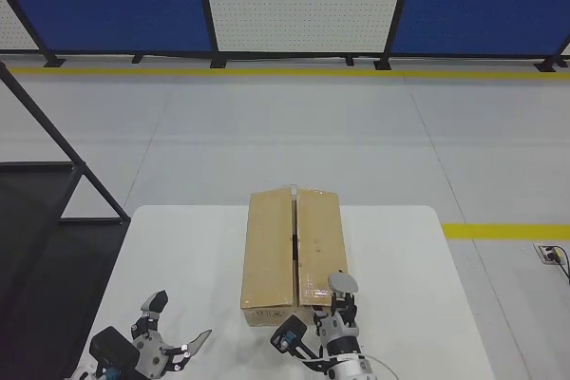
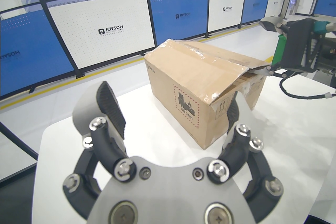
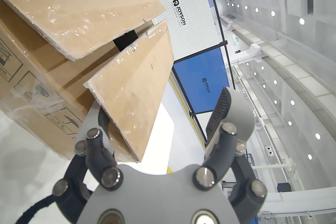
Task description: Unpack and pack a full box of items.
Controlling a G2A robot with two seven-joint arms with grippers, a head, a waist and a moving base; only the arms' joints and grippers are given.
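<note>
A brown cardboard box (image 1: 294, 247) lies in the middle of the white table (image 1: 408, 285), its two top flaps split along the centre seam. My right gripper (image 1: 337, 296) is at the box's near right corner. It is open, and the near end of the right flap (image 3: 136, 83) lies between its jaws. One finger (image 3: 103, 122) is tucked under that flap, which is raised a little; the other finger (image 3: 223, 109) stands well away from it. The left flap (image 3: 78, 7) is slightly raised too. My left gripper (image 1: 179, 321) hovers open and empty over the table's near left part, facing the box (image 2: 199, 78).
A black metal frame (image 1: 38, 171) stands beside the table's left edge. Blue and white partition panels (image 1: 304, 24) line the far floor behind a yellow line. A black cable (image 2: 296, 93) hangs from the right arm. Bare tabletop lies on both sides of the box.
</note>
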